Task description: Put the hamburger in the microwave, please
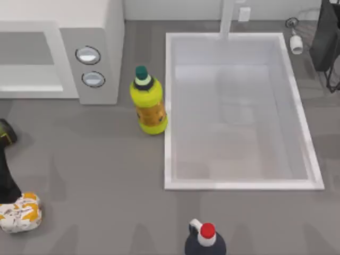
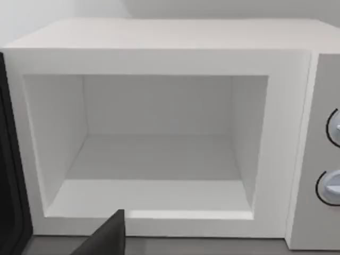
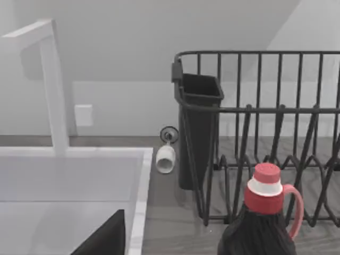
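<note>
Hamburger at the table's left edge, microwave open and waiting

Below the left arm's dark link, at the top view's lower left, the hamburger point(image 1: 20, 213) sits with the left gripper point(image 1: 13, 204) not yet over it; I cannot tell how its fingers stand. Ahead of them the microwave point(image 2: 159, 58) gapes, cavity bare. I judge the grasp comes next: reach down to the hamburger and grip it. Grey table point(image 1: 95, 175), sink point(image 1: 169, 106), yellow bottle point(image 1: 148, 103), dish rack point(image 3: 265, 106) and dark bottle point(image 3: 260, 228) surround

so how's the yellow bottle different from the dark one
The yellow bottle has a green cap and stands between the microwave and the sink. The dark bottle has a red cap and a handle, and stands at the table's near edge. Both are upright and capped.
</note>
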Tool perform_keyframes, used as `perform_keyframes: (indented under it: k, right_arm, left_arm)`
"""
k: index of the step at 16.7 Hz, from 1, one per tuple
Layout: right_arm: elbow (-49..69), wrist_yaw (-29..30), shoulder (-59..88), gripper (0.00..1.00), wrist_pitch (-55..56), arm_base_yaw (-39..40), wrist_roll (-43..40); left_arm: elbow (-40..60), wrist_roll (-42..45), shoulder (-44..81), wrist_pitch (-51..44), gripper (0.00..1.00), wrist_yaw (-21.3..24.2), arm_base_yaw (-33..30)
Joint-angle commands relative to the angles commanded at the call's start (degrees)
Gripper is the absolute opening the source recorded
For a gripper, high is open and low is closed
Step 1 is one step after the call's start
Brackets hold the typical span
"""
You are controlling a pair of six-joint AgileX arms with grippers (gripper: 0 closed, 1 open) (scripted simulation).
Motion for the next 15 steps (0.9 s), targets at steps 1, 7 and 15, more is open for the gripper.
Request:
perform_keyframes:
  k: [1, 7, 15]
  right_arm:
    - [0.0, 0.0, 0.0, 1.0, 0.0, 0.0, 0.0]
    - [0.0, 0.0, 0.0, 1.0, 0.0, 0.0, 0.0]
    - [0.0, 0.0, 0.0, 1.0, 0.0, 0.0, 0.0]
  left_arm:
    - [0.0, 0.0, 0.0, 0.0, 1.0, 0.0, 0.0]
    - [6.6, 8.4, 9.3, -7.2, 1.0, 0.0, -0.7]
    - [28.9, 37.3, 47.7, -31.7, 1.0, 0.1, -3.1]
